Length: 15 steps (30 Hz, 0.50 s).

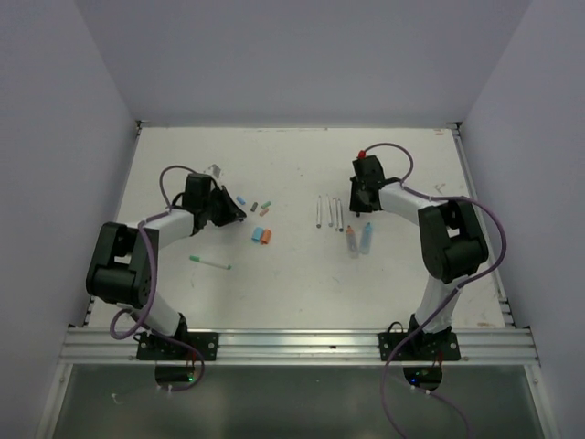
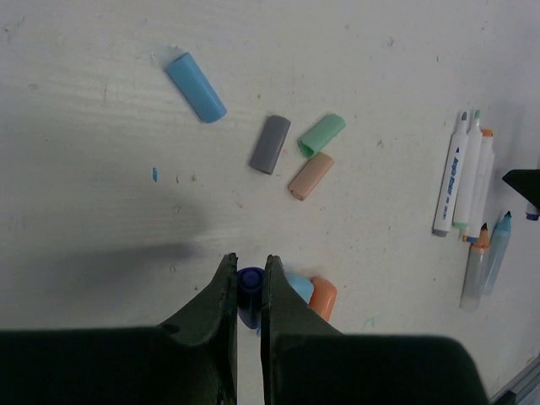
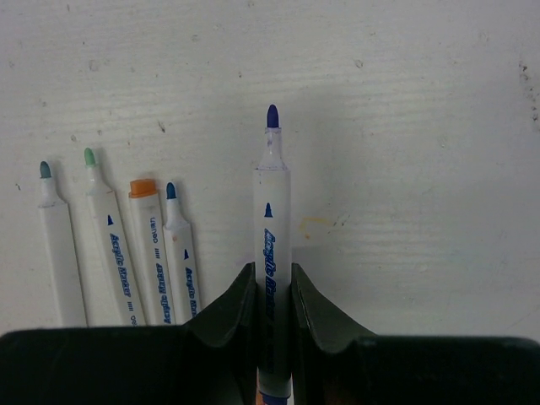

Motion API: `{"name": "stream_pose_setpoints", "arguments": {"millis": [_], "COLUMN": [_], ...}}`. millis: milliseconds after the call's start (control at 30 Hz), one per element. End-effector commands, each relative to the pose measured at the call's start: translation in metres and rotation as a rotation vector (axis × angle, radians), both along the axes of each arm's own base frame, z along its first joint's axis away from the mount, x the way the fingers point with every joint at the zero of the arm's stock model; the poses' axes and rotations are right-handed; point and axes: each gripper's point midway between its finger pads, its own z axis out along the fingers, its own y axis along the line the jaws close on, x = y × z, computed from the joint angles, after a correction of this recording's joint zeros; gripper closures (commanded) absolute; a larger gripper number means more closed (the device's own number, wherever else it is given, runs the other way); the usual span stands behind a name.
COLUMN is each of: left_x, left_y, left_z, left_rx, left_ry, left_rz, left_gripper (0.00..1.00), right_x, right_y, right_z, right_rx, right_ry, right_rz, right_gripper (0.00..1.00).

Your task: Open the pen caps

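Scuffed matte white table (image 1: 302, 283). Stubby dark-blue cap (image 2: 250, 287) clamped in left gripper (image 2: 250, 268); cylindrical white marker (image 3: 272, 202), tip bare, clamped in right gripper (image 3: 272, 272). Loose tubular light-blue cap (image 2: 196, 87), grey cap (image 2: 270, 144) on table

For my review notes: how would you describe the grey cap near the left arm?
On the white table, just beyond the left gripper, four loose caps lie. The grey cap sits in the middle, a light blue cap to its left, a mint green cap and a tan cap to its right in the left wrist view. It alone is grey.
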Motion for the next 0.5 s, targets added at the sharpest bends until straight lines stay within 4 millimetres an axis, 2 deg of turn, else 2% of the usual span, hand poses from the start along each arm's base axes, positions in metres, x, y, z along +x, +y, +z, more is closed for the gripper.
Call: {"name": "stream_pose_setpoints", "arguments": {"millis": [0,133,333,467], "left_x": [0.031,0.044,0.057,0.063], "left_y": [0.003,0.005,0.013,0.021], "left_z": [0.012,0.001,-0.013,-0.020], "left_rx": [0.005,0.002,0.013,0.019], "left_ry": [-0.066,-0.039,-0.012,0.002], "left_rz": [0.048,0.071,0.104,0.133], "left_gripper": [0.96,0.94,0.89,0.83], "right_x": [0.015,0.016,0.014,0.013], "right_y": [0.005,0.017,0.018,0.018], "right_z": [0.004,-0.006,-0.015,-0.016], "right_rx": [0.014,0.058,0.061,0.069], "right_ry": [-0.025,0.000,0.011,0.010], "right_rz": [0.029,0.060,0.066,0.067], "right_gripper": [0.99,0.96,0.88,0.78]}}
